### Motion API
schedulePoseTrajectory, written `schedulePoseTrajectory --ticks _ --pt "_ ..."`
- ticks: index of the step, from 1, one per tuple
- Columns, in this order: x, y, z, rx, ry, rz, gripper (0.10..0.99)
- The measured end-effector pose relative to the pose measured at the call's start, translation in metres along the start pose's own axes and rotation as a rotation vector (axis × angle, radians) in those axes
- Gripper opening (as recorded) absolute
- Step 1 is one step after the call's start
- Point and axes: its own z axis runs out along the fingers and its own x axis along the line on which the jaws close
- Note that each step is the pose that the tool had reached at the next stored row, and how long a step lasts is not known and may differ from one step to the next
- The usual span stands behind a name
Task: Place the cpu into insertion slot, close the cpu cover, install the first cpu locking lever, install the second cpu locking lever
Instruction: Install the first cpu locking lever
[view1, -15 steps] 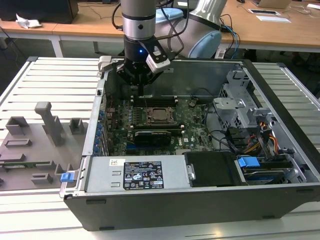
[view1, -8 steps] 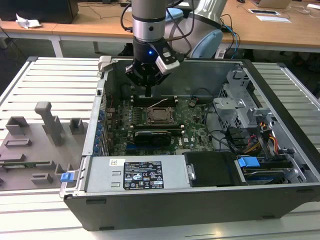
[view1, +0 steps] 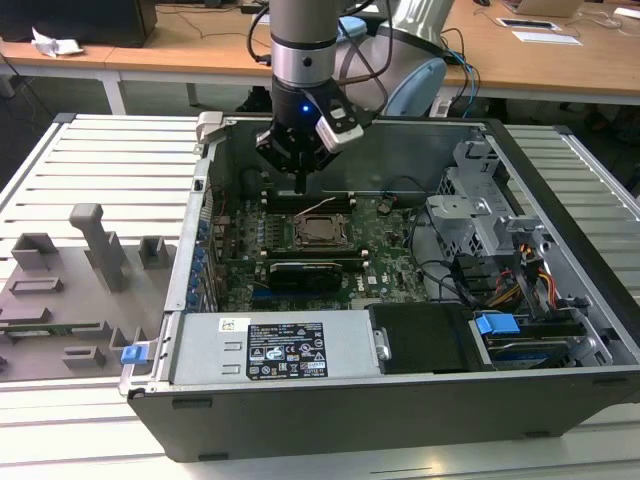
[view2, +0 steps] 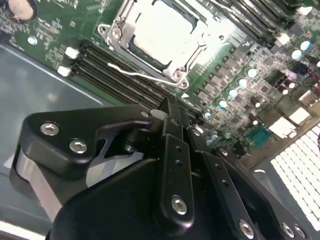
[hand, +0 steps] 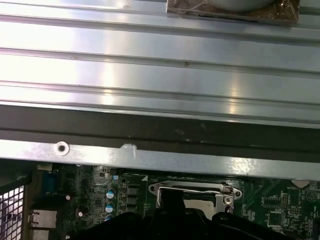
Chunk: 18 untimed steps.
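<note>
Jaws pressed together and empty, the gripper (view2: 169, 107) hangs beside the cpu cover (view2: 121, 25); the locking lever (view2: 135, 74) looks thin and springy, so catch its free end.

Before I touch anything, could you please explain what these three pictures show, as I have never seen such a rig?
The machine is one robot arm with a black pincer at its end. The exterior view comes from a camera off the arm. Both wrist views come from cameras riding on the arm near the pincer. On a metal table lies an open computer case, with a grey parts tray at the exterior view's left. Inside the case is a green board. The cpu sits in it, with the cover down around it. The pincer hangs close over the board, beside the cpu, shut and holding nothing.
</note>
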Motion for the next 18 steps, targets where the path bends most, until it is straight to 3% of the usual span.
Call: schedulePoseTrajectory --ticks 3,8,18 --pt "-0.0073 -0.0004 0.0086 0.0 -0.0002 0.017 0.106" --pt "-0.0104 -0.0005 0.015 0.001 -0.0004 0.035 0.106" --pt "-0.0239 0.0005 0.022 0.001 0.0011 0.035 0.106"
